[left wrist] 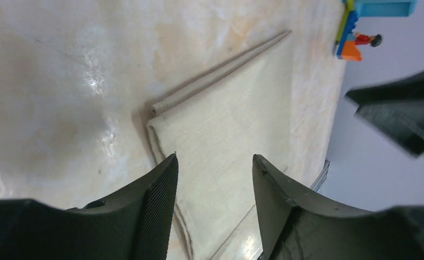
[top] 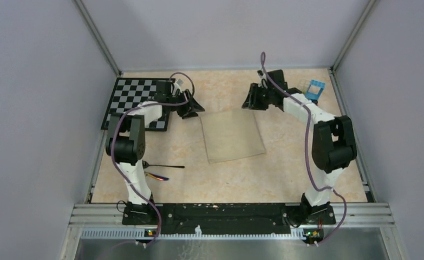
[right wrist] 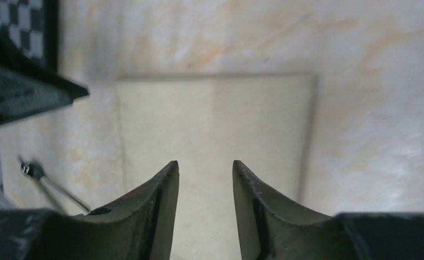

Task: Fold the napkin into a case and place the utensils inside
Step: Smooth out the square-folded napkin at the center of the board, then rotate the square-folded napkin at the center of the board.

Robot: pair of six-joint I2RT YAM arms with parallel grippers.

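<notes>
The napkin (top: 232,135) lies flat at centre frame, and the utensils (top: 163,170) lie at lower left. The left gripper (left wrist: 215,160) and right gripper (right wrist: 205,165) hover apart and empty by its top corners. Pinching both corners evenly should give a straight fold.

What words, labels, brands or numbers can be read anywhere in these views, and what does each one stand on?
None: no word, number or brand reads in any view.
The chequered board bears only black and white squares.
The toy bricks show plain colours, with no print that can be made out.
The napkin is plain cloth.
</notes>
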